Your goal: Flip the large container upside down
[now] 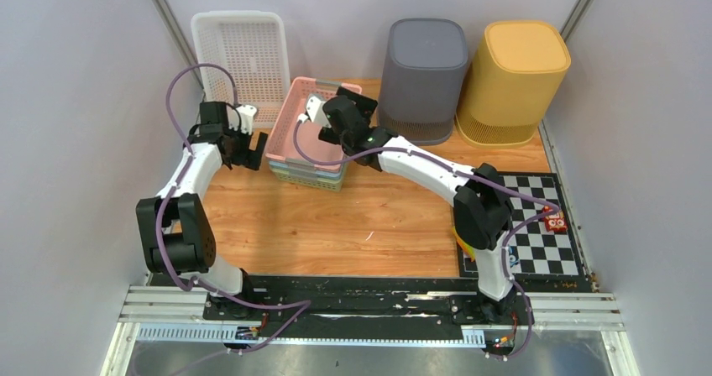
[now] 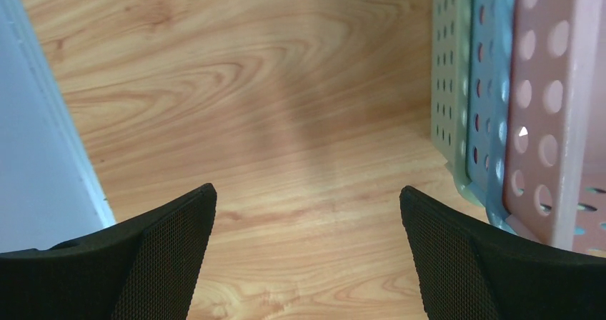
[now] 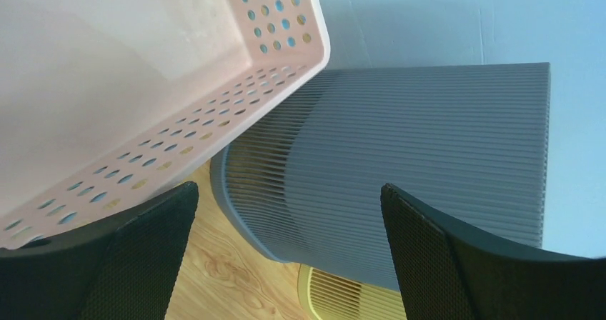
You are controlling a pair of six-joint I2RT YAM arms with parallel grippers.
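A stack of perforated baskets, pink (image 1: 290,133) on blue on green, sits on the wooden table left of centre. A larger white perforated basket (image 1: 239,57) leans upright against the back wall. My left gripper (image 1: 256,151) is open and empty just left of the stack, low over the table. In the left wrist view (image 2: 307,191) the stack's side (image 2: 500,98) is at the right. My right gripper (image 1: 323,112) is open and empty above the pink basket's far right part. In the right wrist view (image 3: 287,188) the pink basket's wall (image 3: 143,170) is at the left.
A grey ribbed bin (image 1: 426,78) and a yellow ribbed bin (image 1: 512,82) stand at the back right with closed ends up; the grey bin (image 3: 429,141) is at the middle and right of the right wrist view. A checkerboard mat (image 1: 537,233) with a small red object (image 1: 555,221) lies at the right. Walls enclose three sides.
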